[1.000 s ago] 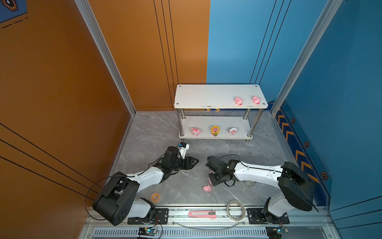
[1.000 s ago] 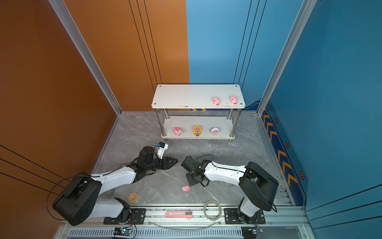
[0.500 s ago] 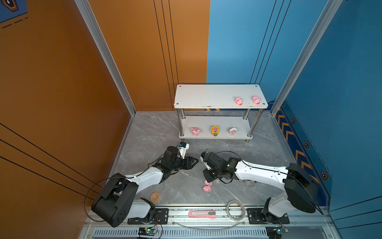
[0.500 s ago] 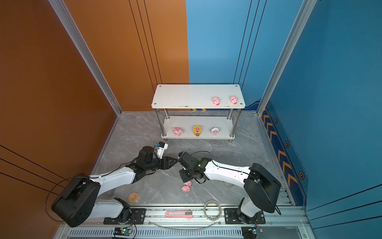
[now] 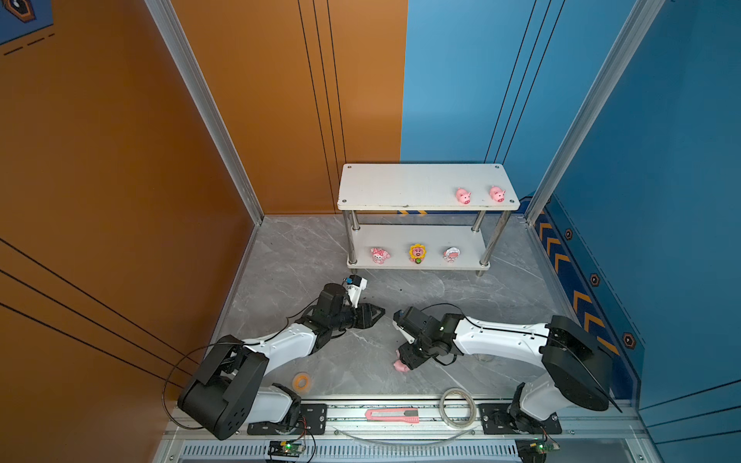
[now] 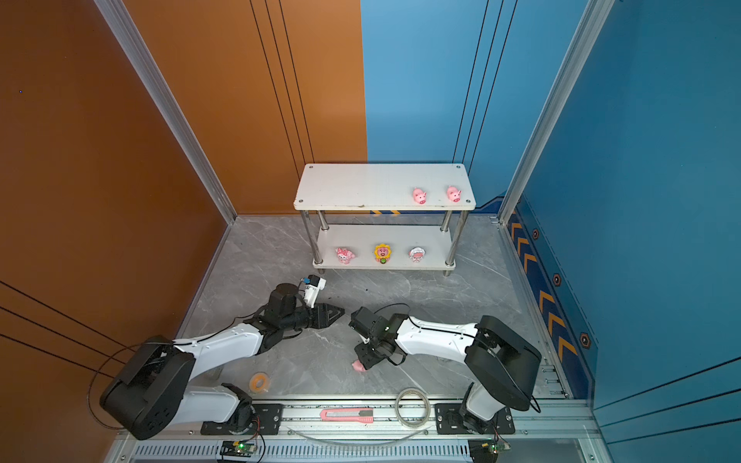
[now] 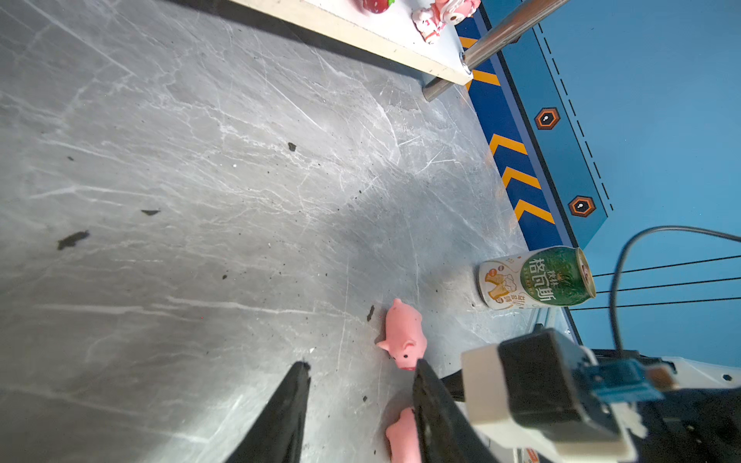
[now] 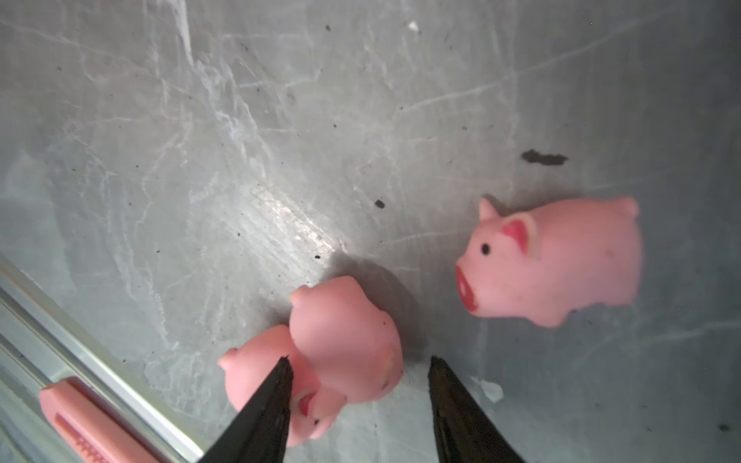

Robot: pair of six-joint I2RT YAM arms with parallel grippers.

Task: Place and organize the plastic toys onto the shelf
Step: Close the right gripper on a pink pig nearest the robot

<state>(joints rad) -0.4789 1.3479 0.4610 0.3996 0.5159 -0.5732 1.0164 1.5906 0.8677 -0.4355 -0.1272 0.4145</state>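
Observation:
The white two-tier shelf (image 5: 427, 188) stands at the back, in both top views. Two pink pigs (image 5: 463, 195) (image 5: 497, 194) sit on its top tier, and three figurines (image 5: 418, 253) line its lower tier. In the right wrist view three more pigs lie on the grey floor. One lies apart (image 8: 553, 260). The other two touch, one (image 8: 345, 336) resting on the other (image 8: 260, 377). My right gripper (image 8: 361, 360) hangs open just over this pair, its jaws straddling the upper pig. My left gripper (image 7: 361, 364) is open and empty, close to a pig (image 7: 403, 334).
A green can (image 7: 535, 278) stands upright near the blue wall. At the front rail lie a pink utility knife (image 5: 392, 415) and a coil of clear tube (image 5: 459, 407), with an orange tape roll (image 5: 302, 381) on the floor to their left.
My right gripper has gone from shut to open and come toward the front, down over the pigs. The left arm has not moved.

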